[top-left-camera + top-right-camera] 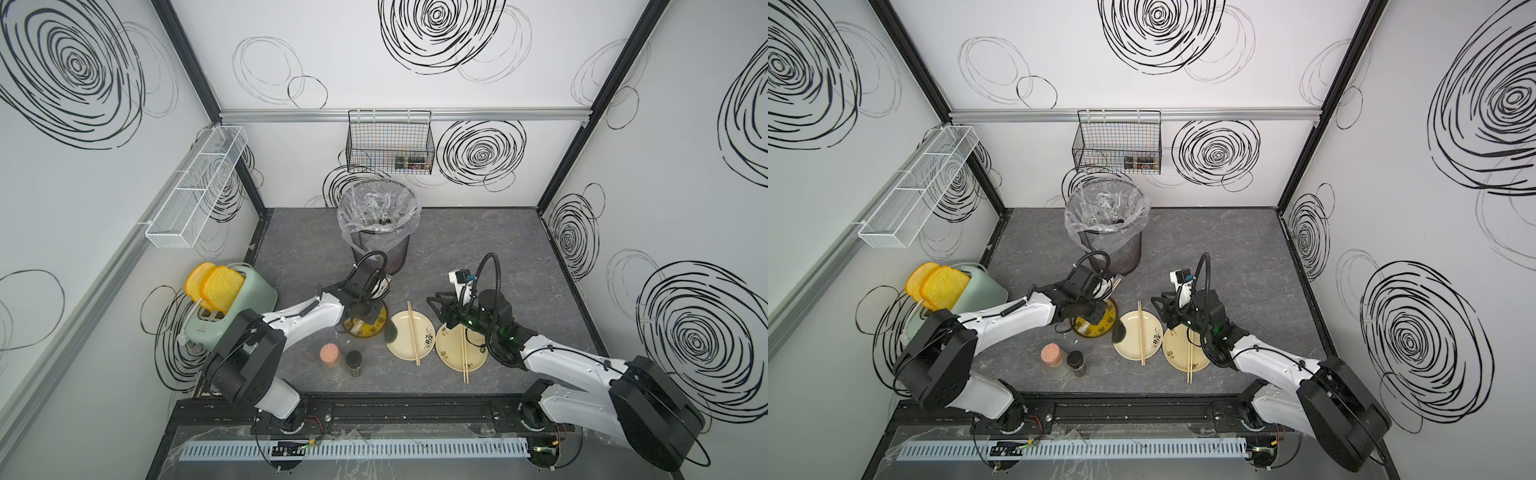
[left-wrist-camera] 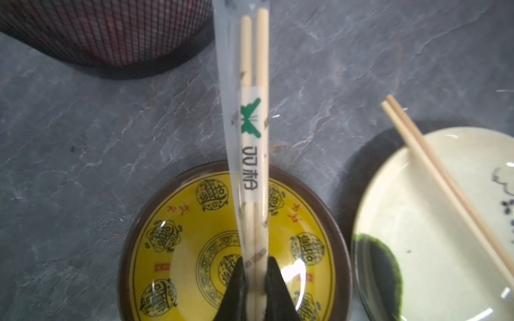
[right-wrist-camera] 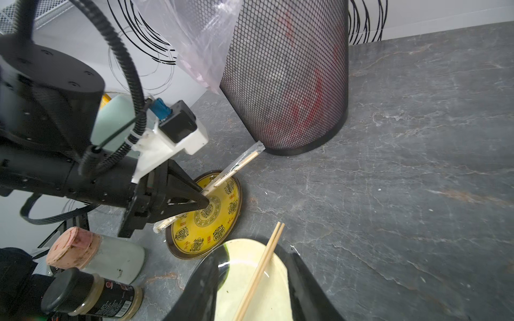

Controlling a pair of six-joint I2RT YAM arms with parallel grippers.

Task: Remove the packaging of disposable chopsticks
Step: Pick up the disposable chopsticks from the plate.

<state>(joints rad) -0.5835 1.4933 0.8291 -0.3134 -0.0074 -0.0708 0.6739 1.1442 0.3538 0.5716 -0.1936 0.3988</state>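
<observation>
Packaging [image 2: 226,83]: light, slick film over stiff chopsticks [image 2: 262,55]. Clenched at one end by left gripper [image 2: 256,266]; free tip for parted, empty right gripper [image 1: 433,308].

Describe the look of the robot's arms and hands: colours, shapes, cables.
The left arm and right arm have white shells and bulky black round joints. The left hand and right hand are black with tapered, wedge-shaped fingers. A ribbed black cable loops over each wrist.
</observation>
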